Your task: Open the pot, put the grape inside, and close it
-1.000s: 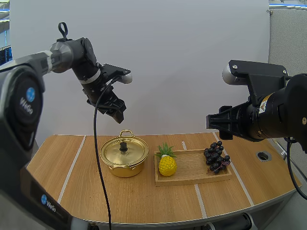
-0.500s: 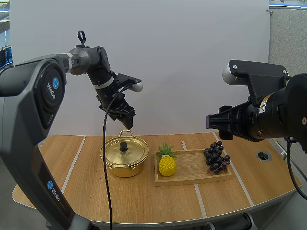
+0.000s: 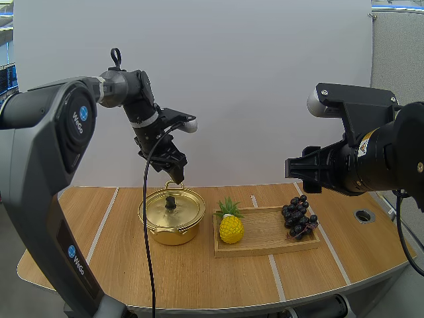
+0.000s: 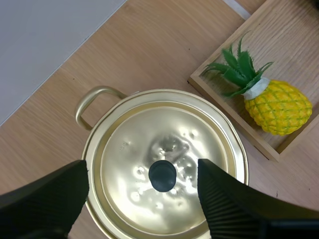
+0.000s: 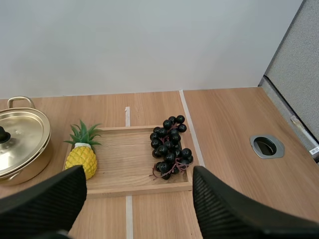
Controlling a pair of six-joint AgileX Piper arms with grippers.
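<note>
A golden pot [image 3: 172, 222] stands on the table left of centre, shut by its lid [image 4: 164, 164] with a black knob [image 4: 162, 175]. My left gripper [image 3: 173, 165] hangs in the air above the pot's back handle. In the left wrist view this gripper [image 4: 141, 167] is open, its fingers apart on either side of the knob, well above it. A bunch of dark grapes [image 3: 298, 217] lies at the right end of a wooden tray [image 3: 265, 248]. My right gripper [image 5: 139, 172] is open, high above the tray, with the grapes [image 5: 170, 147] ahead of it.
A toy pineapple [image 3: 231, 225] sits on the tray's left end, close to the pot. A round metal grommet [image 3: 364, 215] is set into the table at the far right. Bare tabletop lies in front of the pot and tray.
My left gripper has swung right and down, from higher above the back of the pot to just above its back rim. The right arm, pot, tray and grapes have not moved.
</note>
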